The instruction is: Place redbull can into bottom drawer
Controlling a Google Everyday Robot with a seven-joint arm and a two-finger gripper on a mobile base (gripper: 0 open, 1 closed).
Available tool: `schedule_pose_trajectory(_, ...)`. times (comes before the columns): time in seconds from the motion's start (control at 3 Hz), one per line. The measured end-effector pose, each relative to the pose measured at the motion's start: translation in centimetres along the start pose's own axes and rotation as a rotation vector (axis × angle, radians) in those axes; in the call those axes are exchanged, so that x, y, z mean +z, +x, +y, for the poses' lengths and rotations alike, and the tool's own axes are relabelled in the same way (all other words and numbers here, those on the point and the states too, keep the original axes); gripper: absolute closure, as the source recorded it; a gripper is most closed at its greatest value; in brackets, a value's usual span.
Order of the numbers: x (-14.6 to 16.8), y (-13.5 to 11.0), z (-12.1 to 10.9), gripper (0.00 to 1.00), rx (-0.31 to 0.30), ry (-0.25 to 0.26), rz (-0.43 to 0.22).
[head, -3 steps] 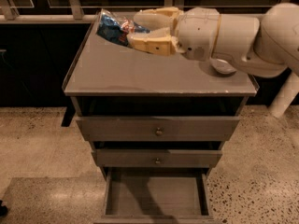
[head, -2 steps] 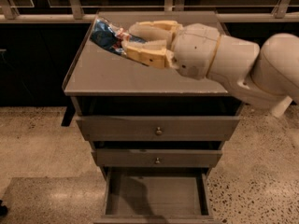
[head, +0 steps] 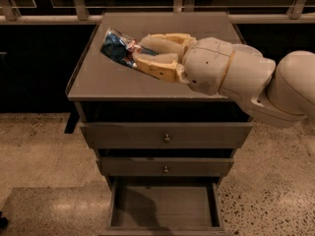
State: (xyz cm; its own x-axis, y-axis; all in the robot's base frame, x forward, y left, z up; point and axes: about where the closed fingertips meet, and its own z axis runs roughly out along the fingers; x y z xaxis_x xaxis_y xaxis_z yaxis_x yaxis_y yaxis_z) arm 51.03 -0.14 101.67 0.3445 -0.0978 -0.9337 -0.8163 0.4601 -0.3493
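Observation:
The redbull can [head: 118, 47] is a dented blue-and-silver cylinder with red marks, held sideways above the left part of the cabinet top [head: 98, 80]. My gripper [head: 143, 51] reaches in from the right, its tan fingers [head: 157, 67] shut on the can's right end. The bottom drawer [head: 162, 208] is pulled open at the foot of the cabinet, showing a flat grey floor with nothing in it. It lies well below and a little right of the can.
Two upper drawers with small round knobs, the top drawer [head: 166, 135] and the middle drawer [head: 165, 167], are shut. A railing [head: 49, 18] and dark windows run behind the cabinet. Speckled floor [head: 39, 156] lies on both sides.
The arm has moved slightly toward the camera with the can in its grip. The can now sits a little nearer the front of the cabinet top. The drawers have not moved.

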Motion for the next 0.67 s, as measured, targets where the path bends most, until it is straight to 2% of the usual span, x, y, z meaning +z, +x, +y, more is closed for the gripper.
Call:
schedule_pose_trajectory(0.33,0.6,1.3,1.4,1.0,0.043,-0.032,-0.002)
schedule_pose_trajectory(0.67,0.7,1.9,4.5,1.0,0.149,0.001,0.028)
